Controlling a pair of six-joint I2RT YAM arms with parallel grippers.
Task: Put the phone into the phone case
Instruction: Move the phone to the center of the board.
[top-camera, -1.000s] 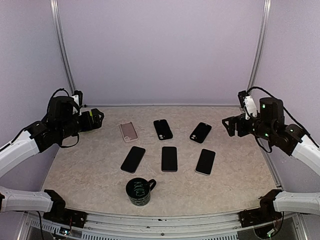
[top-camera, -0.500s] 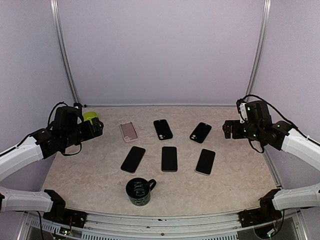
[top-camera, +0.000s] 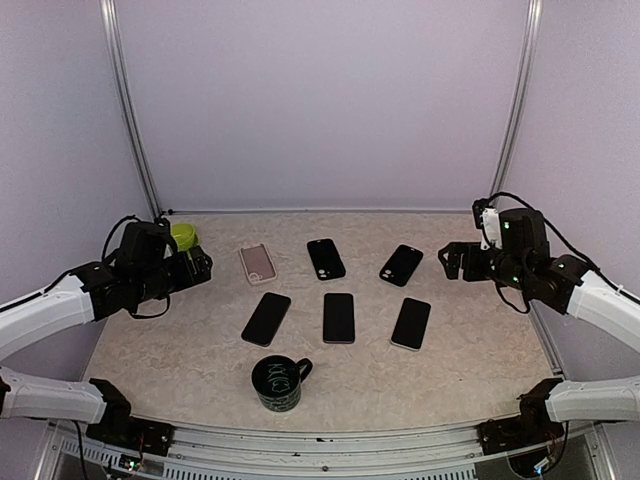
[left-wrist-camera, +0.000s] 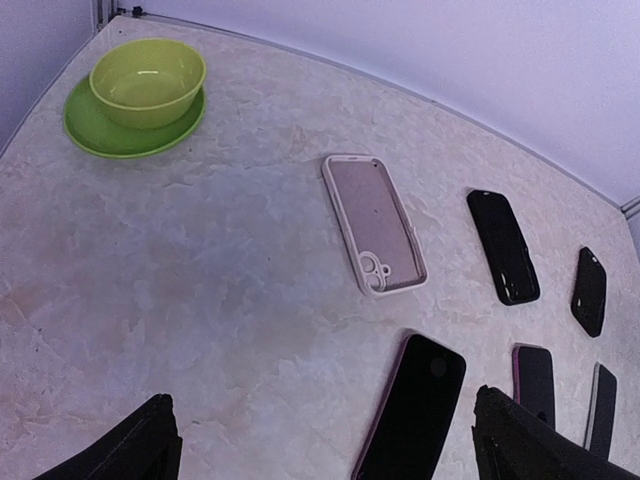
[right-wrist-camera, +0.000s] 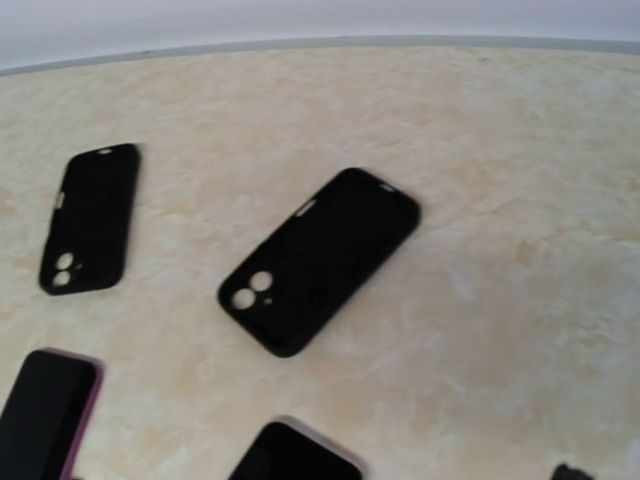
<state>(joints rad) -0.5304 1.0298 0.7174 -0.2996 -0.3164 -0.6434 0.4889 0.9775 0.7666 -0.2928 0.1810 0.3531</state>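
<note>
I am looking over the tabletop (top-camera: 470, 370), and no part of the fitting is under way yet: both arms are hovering at its sides. The left pincer (top-camera: 197, 267) and right pincer (top-camera: 452, 262) are gaping wide, carrying nothing. A phone (left-wrist-camera: 415, 405) is lying flat just ahead of the left pincer, and the empty pink case (left-wrist-camera: 375, 223) is lying beyond it, near but apart. Next, I judge, I am lowering onto that phone and pinching its long edges.
</note>
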